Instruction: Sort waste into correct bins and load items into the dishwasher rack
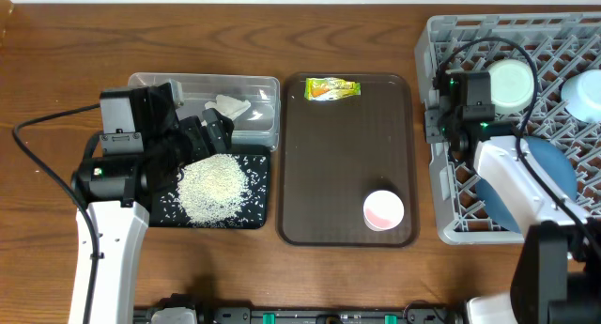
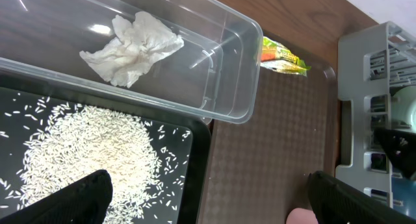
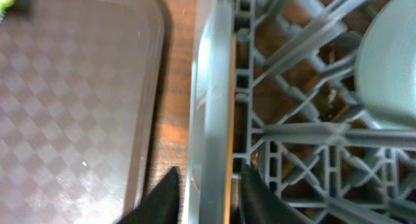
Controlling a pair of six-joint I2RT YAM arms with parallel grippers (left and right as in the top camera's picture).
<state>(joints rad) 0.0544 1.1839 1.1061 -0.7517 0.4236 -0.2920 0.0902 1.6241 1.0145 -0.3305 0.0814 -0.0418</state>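
The left pincer (image 2: pixel 208 188) hangs spread over the rice (image 2: pixel 91 152) in the black tray (image 2: pixel 198 165), kept apart from the tissue (image 2: pixel 133 49) in the clear tub (image 2: pixel 227 62), likely by waste type. The right pincer (image 3: pixel 208 185) straddles the wall of the rack (image 3: pixel 211 87); whether it nips it I cannot tell. The wrapper (image 1: pixel 332 88) and cup (image 1: pixel 383 210) wait on a brown tray (image 1: pixel 338 164); wooden surface (image 1: pixel 56 70) all round, no room visible.

left gripper (image 2: pixel 208 182) spread wide | right gripper (image 3: pixel 209 178) narrowly parted

Brown wood-grain tbl (image 1: pixel 56 70), even light
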